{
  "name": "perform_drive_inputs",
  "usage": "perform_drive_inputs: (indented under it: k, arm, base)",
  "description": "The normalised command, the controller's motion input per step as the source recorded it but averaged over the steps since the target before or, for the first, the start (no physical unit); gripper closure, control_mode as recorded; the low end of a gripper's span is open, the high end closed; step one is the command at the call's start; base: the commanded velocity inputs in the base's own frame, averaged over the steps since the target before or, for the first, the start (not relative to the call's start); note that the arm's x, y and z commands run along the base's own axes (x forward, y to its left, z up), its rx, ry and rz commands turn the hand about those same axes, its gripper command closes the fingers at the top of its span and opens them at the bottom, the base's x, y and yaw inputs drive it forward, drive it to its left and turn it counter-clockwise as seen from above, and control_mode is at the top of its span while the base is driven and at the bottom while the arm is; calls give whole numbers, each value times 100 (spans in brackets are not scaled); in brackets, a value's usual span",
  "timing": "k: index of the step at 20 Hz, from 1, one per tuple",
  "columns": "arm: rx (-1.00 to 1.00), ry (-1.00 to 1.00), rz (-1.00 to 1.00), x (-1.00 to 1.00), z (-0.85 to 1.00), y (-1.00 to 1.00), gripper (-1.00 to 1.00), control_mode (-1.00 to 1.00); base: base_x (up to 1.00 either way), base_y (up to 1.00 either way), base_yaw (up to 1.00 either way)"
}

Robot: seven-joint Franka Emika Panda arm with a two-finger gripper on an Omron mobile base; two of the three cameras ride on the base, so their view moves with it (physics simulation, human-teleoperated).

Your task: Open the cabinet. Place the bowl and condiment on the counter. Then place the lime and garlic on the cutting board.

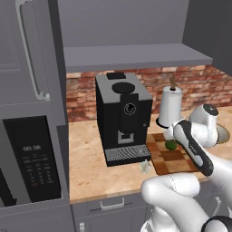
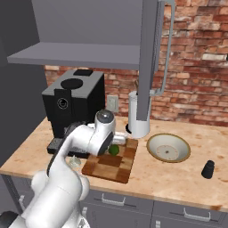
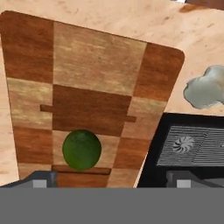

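The cabinet (image 2: pixel 149 67) stands open, its shelf (image 1: pixel 136 56) bare. On the counter (image 2: pixel 178 178) sit the cream bowl (image 2: pixel 168 148) and, to its right, the small black condiment (image 2: pixel 208 169). The dark-green lime (image 3: pixel 82 149) rests on the checkered cutting board (image 3: pixel 92 74). My gripper (image 3: pixel 109 181) hovers just over it, open, fingertips wide apart and holding nothing. The whitish garlic (image 3: pixel 205 87) lies on the counter off the board, by the coffee machine's tray. The lime (image 2: pixel 114 150) and garlic (image 1: pixel 145 167) also show from the base.
A black coffee machine (image 1: pixel 122 118) stands left of the board (image 1: pixel 172 156), its drip tray (image 3: pixel 188 146) close to the board's edge. A white paper-towel roll (image 2: pixel 139 113) stands behind the board. A microwave (image 1: pixel 31 158) fills the tall unit at left.
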Motion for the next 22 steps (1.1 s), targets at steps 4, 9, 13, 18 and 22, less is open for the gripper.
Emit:
perform_drive_inputs:
  k: [4, 9, 13, 18, 22]
  arm:
    - [0, 0, -8, -55, 42, 11, -100, -100]
    - [0, 0, -6, -56, 35, 7, -100, -100]
    - [0, 0, -7, -51, 26, 10, -100, -100]
    - [0, 0, -2, -30, 29, 23, -100, -100]
    - [0, 0, -1, -29, 14, 26, -100, -100]
  base:
    - [0, 0, 0]
    - [0, 0, 0]
    - [0, 0, 0]
    - [0, 0, 0]
    - [0, 0, 0]
